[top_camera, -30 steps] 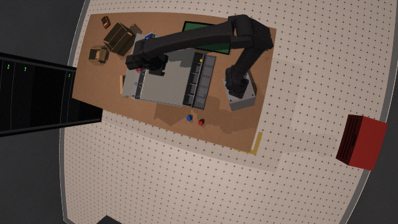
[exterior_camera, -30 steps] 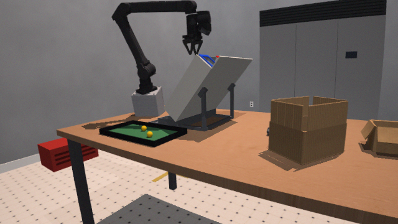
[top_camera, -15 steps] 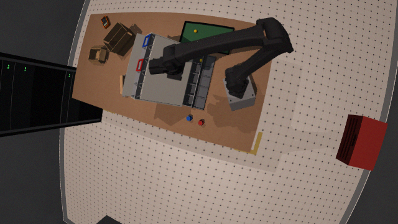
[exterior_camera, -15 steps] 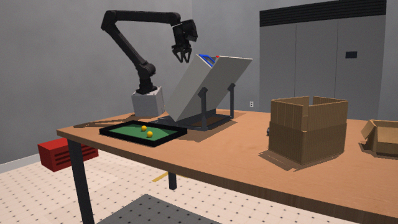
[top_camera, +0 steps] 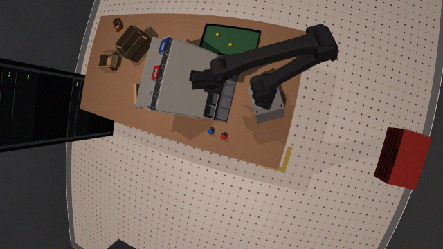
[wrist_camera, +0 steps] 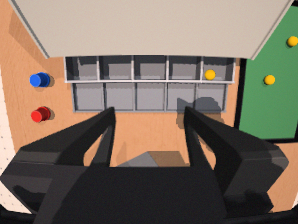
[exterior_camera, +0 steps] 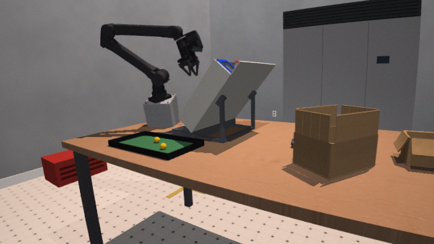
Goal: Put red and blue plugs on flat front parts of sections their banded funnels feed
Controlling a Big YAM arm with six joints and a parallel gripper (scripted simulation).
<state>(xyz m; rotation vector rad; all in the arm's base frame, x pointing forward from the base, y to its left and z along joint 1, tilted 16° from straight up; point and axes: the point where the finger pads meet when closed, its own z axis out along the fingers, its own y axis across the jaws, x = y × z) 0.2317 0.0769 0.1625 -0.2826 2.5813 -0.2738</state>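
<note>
With its fingers apart and nothing between them, the gripper (top_camera: pixel 191 80) (exterior_camera: pixel 190 74) (wrist_camera: pixel 149 113) hangs above the sloping cover (top_camera: pixel 183 76) (exterior_camera: pixel 234 91) (wrist_camera: pixel 150 27), while the red plug (top_camera: pixel 223 136) (wrist_camera: pixel 41 114) stands off toward the bench's long edge opposite the marble tray (top_camera: pixel 257 41) (exterior_camera: pixel 168 156) (wrist_camera: pixel 242 100), beside the blue plug (top_camera: pixel 210 131) (wrist_camera: pixel 40 80).

The cover (top_camera: pixel 183 79) (exterior_camera: pixel 234 91) (wrist_camera: pixel 150 27) hides the pipes behind it

My arm (top_camera: pixel 277 48) (exterior_camera: pixel 144 31) is matte black all over, built of long, smooth links with chunky rounded joints. My pincer (exterior_camera: pixel 190 68) (wrist_camera: pixel 149 113) is black too, its two fingers tapering to narrow tips, each an angular frame around an opening. My base (top_camera: pixel 270 115) (exterior_camera: pixel 157 115) is a pale grey block with small dark screw-like dots on top.
</note>
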